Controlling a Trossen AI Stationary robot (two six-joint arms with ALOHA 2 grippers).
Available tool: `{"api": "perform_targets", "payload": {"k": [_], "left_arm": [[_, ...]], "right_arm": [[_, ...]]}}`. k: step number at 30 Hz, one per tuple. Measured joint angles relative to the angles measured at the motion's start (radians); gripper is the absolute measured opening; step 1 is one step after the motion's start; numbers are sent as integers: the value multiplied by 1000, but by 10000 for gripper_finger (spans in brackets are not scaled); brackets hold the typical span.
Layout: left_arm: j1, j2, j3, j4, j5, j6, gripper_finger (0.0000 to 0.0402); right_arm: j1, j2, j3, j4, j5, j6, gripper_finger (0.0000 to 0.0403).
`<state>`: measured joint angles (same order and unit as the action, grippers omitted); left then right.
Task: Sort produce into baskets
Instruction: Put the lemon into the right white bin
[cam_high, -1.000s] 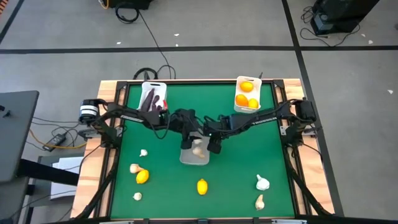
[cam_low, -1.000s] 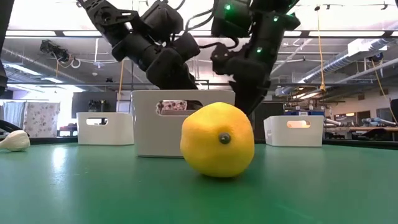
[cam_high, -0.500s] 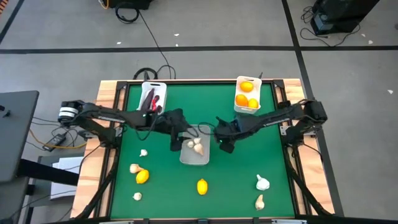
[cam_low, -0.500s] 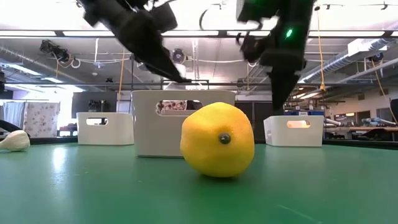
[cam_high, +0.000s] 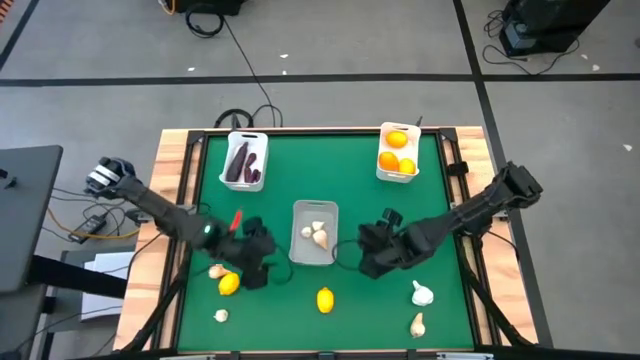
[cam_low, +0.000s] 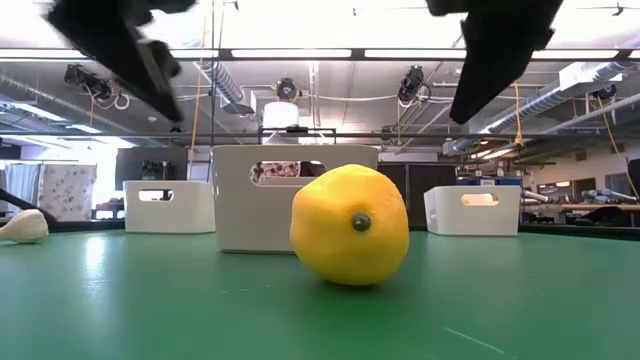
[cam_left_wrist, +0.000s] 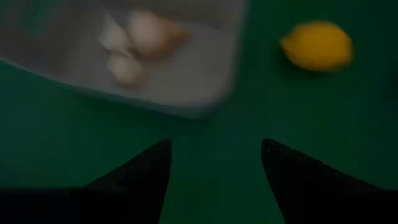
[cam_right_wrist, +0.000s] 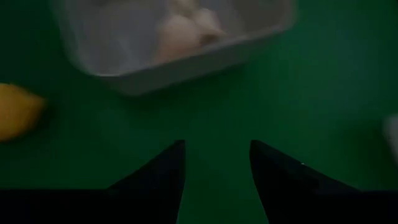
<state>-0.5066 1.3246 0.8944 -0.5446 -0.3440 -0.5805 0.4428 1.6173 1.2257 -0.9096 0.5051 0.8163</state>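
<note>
**Sorting about half done, loose stuff left up front**

Garlic is already parked in the middle basket (cam_high: 315, 232), purple veg in the far-left basket (cam_high: 244, 160), citrus in the far-right basket (cam_high: 397, 153). Two lemons and several bulbs are left. The centre lemon (cam_high: 325, 299) is aimed stem-end at the low camera. The left gripper (cam_high: 256, 268) and right gripper (cam_high: 372, 260) are held open, empty.

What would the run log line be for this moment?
left gripper: open, empty, by lemon | right gripper: open, empty, right of middle basket | garlic in middle basket | loose produce remains
</note>
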Motion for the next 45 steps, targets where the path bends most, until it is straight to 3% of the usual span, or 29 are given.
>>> {"api": "perform_targets", "payload": {"k": [8, 13, 19, 28, 38, 42, 45], "left_arm": [[-215, 59, -1, -61, -30, -454, 254], [-271, 63, -1, -192, 12, -707, 254], [-317, 63, -1, -303, 132, -867, 254], [-360, 81, -1, -350, 177, -958, 254], [-359, 222, 5, -365, 208, -939, 253], [-360, 224, 5, -357, 188, -929, 223], [-361, 225, 24, -351, 144, -883, 196]], "right_arm": [[93, -1, -36, 183, -8, -2, 189], [116, 0, -42, 255, 1, -3, 189], [121, 0, -42, 283, 0, -5, 189], [137, 0, -42, 288, 1, -8, 189], [169, 0, -42, 290, 29, -7, 189], [169, 0, -46, 326, 81, -8, 189], [163, 0, -94, 476, 124, -37, 189]]}}
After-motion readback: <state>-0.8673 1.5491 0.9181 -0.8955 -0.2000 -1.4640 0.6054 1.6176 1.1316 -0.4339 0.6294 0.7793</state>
